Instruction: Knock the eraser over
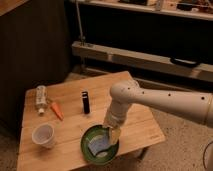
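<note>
Hanging low over the wooden worktop (141,127), the gripper (114,134) sits at the end of the white arm (165,102), which reaches in from the right edge of the view and bends down at a rounded joint. The gripper is above the right-hand side of a green bowl (84,143), and its tan tip appears to be just over the bowl's inner wall; whether it touches the bowl cannot be told, but the gripper is partly open. In the bowl, just to the left of the gripper, lies a blue-grey sponge (98,146). The eraser (86,102), a slim black block, stands upright on the worktop, farther back than the gripper and to its left, clear of the bowl and apart from the gripper. Farther left of the gripper, beyond the eraser, an orange carrot (56,110) lies flat. A small pale bottle (41,98) lies on its side just beyond the carrot, near the worktop's left edge. A white cup (43,135) stands upright well to the left of the gripper, on the far side of the bowl from it.
</note>
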Available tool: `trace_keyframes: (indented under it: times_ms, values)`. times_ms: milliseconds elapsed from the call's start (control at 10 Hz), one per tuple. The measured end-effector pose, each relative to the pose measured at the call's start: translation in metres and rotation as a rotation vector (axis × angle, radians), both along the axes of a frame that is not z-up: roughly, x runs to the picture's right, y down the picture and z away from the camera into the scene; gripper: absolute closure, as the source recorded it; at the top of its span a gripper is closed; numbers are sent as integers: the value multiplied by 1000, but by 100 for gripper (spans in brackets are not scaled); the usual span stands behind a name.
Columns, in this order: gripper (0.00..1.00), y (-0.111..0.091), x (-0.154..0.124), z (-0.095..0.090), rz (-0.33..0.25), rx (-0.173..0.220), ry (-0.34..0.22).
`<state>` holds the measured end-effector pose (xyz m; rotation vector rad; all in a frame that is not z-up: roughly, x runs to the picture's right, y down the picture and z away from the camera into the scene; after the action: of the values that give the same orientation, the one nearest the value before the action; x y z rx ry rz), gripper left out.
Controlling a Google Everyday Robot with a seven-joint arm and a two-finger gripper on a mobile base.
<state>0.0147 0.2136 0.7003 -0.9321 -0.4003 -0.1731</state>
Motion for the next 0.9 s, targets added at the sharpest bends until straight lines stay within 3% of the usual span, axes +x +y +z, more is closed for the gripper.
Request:
trace_keyframes:
  times_ms: [200,400,700,900]
  values:
    - [41,-6,-1,-2,-1,14,8]
    - [60,-36,5,-6,52,79,29]
    - [91,-120,18,-26,157,187,30]
    - [100,-179,26,-36,244,271,1]
